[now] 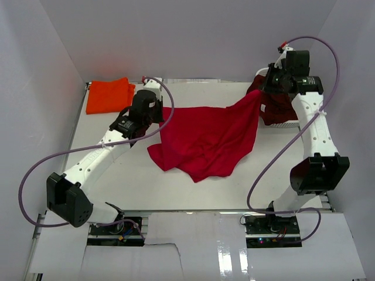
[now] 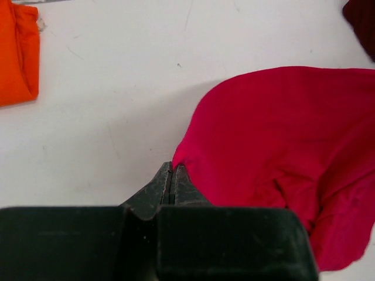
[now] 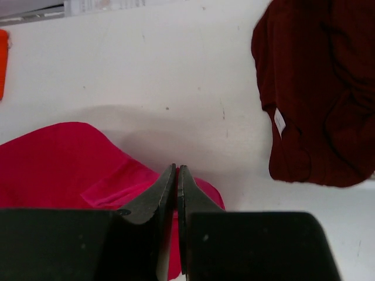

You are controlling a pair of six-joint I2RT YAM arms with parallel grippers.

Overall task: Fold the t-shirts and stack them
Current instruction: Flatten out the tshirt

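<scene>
The crimson red t-shirt (image 1: 205, 140) hangs stretched between both grippers, its lower part draped on the white table (image 1: 117, 175). My left gripper (image 1: 159, 111) (image 2: 173, 168) is shut on the shirt's left upper corner (image 2: 281, 134). My right gripper (image 1: 262, 93) (image 3: 177, 170) is shut on its right upper corner (image 3: 58, 158). The orange t-shirt (image 1: 108, 95) (image 2: 17, 52) lies folded at the far left. The dark maroon t-shirt (image 1: 275, 108) (image 3: 322, 88) with a small white tag (image 3: 279, 122) sits bunched at the far right.
A white lattice basket (image 1: 284, 124) holds the maroon shirt beside the right arm. White walls close in the table at the back and on both sides. Purple cables loop from both arms.
</scene>
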